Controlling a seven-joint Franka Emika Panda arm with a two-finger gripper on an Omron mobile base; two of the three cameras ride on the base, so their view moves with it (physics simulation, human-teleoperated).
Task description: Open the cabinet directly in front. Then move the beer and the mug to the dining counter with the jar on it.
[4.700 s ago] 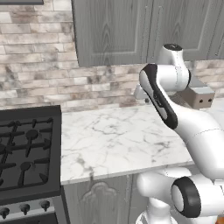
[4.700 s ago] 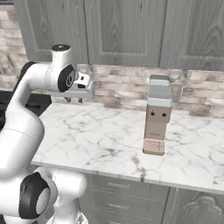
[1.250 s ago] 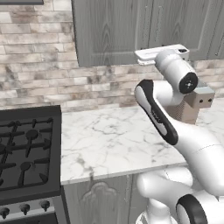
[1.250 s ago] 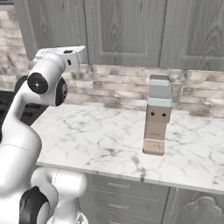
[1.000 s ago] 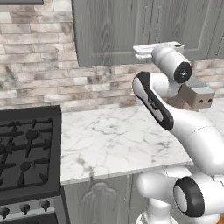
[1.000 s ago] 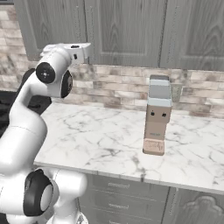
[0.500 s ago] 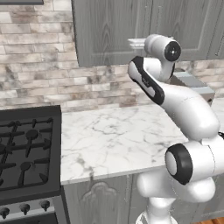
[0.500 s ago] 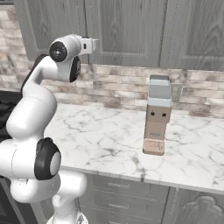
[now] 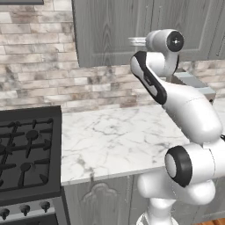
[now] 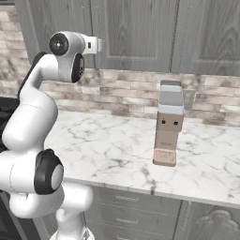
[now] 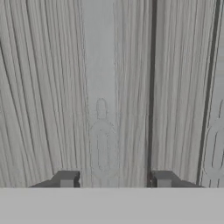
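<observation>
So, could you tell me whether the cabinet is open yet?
Shut: both cabinet doors sit flush, and the tool faces the closed front.

A rendered home kitchen. A black gas stove (image 9: 26,154) with cast grates and a row of knobs stands at the left, set against a white marble surface (image 9: 114,140) with grey veining. Behind it runs a backsplash (image 9: 39,57) of rough brick-like stone in beige and grey. Above hangs the cabinet (image 10: 136,33), grey wood-grain with tall panelled doors, both shut; its grain shows close up in the hand view. Under the surface are grey base cabinets (image 10: 140,211) with ornate panels and drawer fronts. A small boxy appliance (image 10: 168,124), grey on top and tan below, stands upright on the marble near the wall
</observation>
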